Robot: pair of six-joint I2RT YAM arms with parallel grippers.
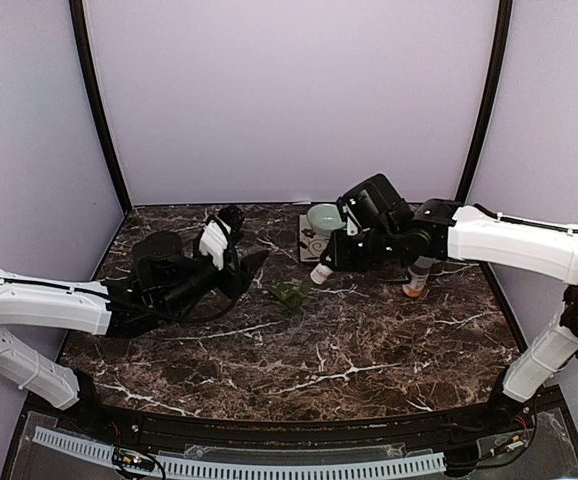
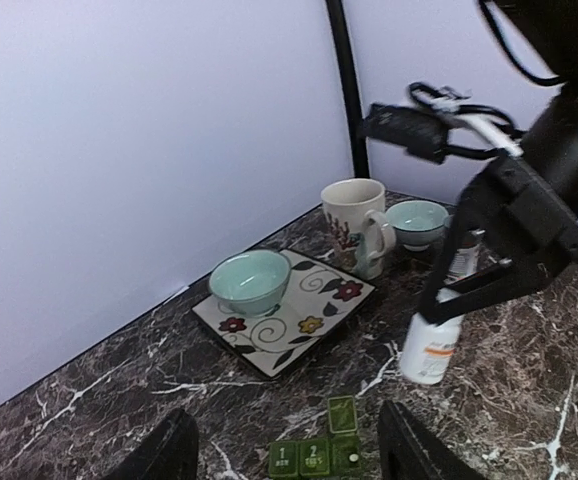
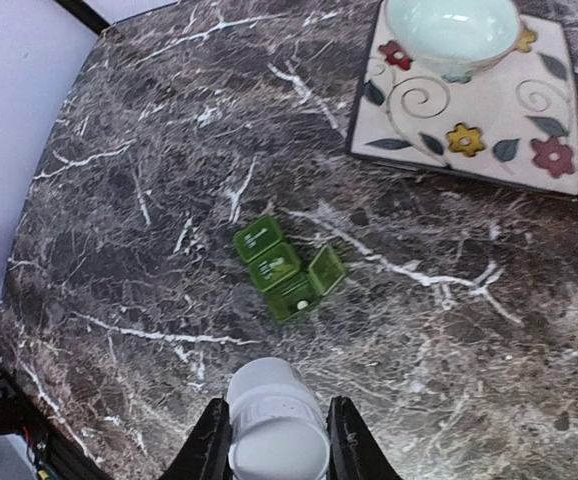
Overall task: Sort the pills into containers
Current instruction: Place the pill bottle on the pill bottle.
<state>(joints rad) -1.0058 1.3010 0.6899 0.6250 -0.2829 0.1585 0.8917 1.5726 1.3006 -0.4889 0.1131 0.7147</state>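
The containers are one small green pill box (image 3: 287,265) lying on the marble, also seen in the top view (image 1: 291,296) and at the bottom of the left wrist view (image 2: 319,452). Two lids are shut. The end compartment is open with its lid (image 2: 342,412) tipped up, and one pale pill (image 3: 300,303) lies inside. My right gripper (image 3: 277,410) is shut on a white pill bottle (image 3: 277,430), tilted above and just right of the box (image 1: 321,272). My left gripper (image 2: 287,460) is open just left of the box, its fingers (image 2: 164,455) empty.
A floral square plate (image 2: 289,330) carries a pale green bowl (image 2: 250,281) at the back. To the right of it stand a mug (image 2: 357,225) and a second bowl (image 2: 416,222). An amber bottle (image 1: 416,278) stands to the right under the right arm.
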